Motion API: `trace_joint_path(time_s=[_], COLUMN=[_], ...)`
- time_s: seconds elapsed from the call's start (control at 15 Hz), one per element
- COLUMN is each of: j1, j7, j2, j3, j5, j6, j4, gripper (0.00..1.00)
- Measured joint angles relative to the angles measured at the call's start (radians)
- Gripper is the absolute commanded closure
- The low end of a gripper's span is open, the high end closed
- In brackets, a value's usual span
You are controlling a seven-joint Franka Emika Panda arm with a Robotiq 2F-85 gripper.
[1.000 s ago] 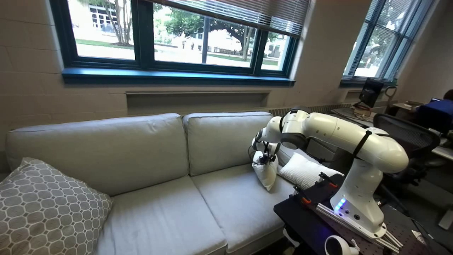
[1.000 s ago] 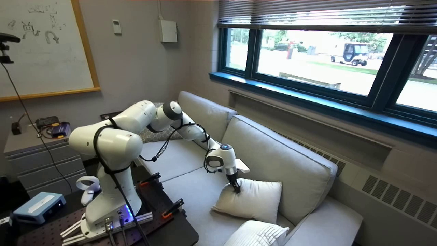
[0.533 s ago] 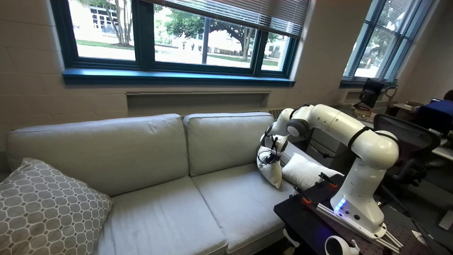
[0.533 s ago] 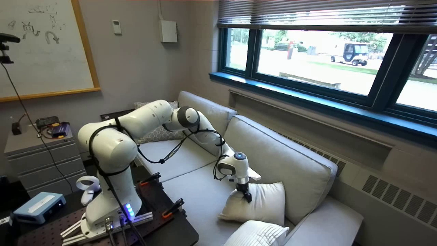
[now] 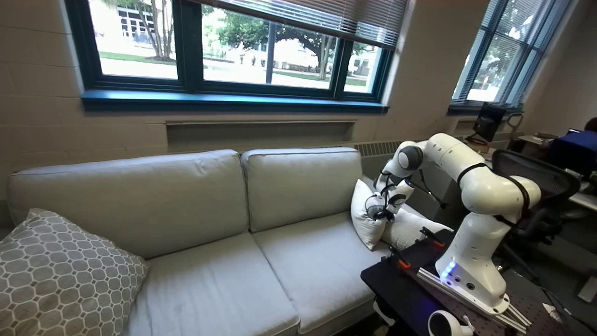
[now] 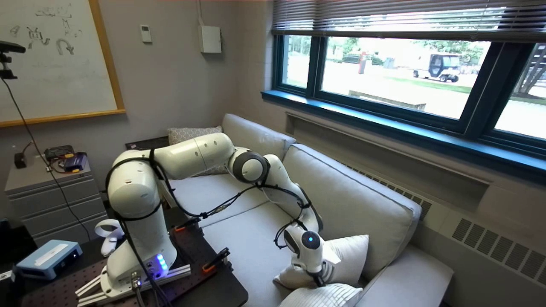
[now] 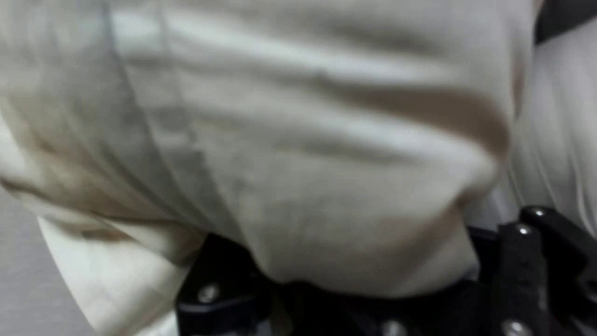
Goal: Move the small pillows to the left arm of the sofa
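The tool [image 6: 319, 281] is found clamped on a bunched part of the plain pillow [image 6: 349, 260]; the cloth gathered between the black fingers [image 7: 224, 280] is shown most closely in the wrist view. The fingertips are buried in the folds and cannot be made out, that view is blurred, and the pale cloth along its right edge cannot be identified. In both exterior views the plain pillow is seen tilted on the seat surface [image 5: 205, 284], in front of the back cushion [image 6: 345, 192] and near the sofa arm [image 6: 409, 279], which is broadly exposed in an exterior view but cut off at the lower edge. The ribbed pillow [image 5: 406, 228] is partly covered in an exterior view by the plain pillow and a clamp [image 5: 431, 235]; contact between the two pillows cannot be confirmed. The patterned pillow [image 5: 74, 275] is cut off by the left edge in an exterior view, and is partly hidden behind the robot arm [image 6: 196, 155] in an exterior view. Open seat is noted between the patterned and plain pillows; room is bounded behind by the back cushion and narrowed toward the sofa arm by the ribbed pillow.
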Motion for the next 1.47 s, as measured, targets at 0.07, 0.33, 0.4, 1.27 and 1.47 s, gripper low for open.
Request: trace_joint_path(time_s=[0.07, 0.33, 0.4, 1.27, 1.47], j1=[-0.045, -0.167, -0.185, 0.065, 0.160], j7=[-0.071, -0.333, -0.404, -0.730, -0.614], j2=[-0.001, -0.009, -0.017, -0.029, 0.042], j3=[0.010, 0.024, 0.024, -0.347, -0.489], j5=[0.064, 0.377, 0.466, 1.142, 1.138], j6=[0.006, 0.028, 0.026, 0.114, 0.140], j4=[-0.001, -0.003, -0.007, -0.113, -0.142], gripper=[1.00, 1.00, 1.00, 0.36, 0.13])
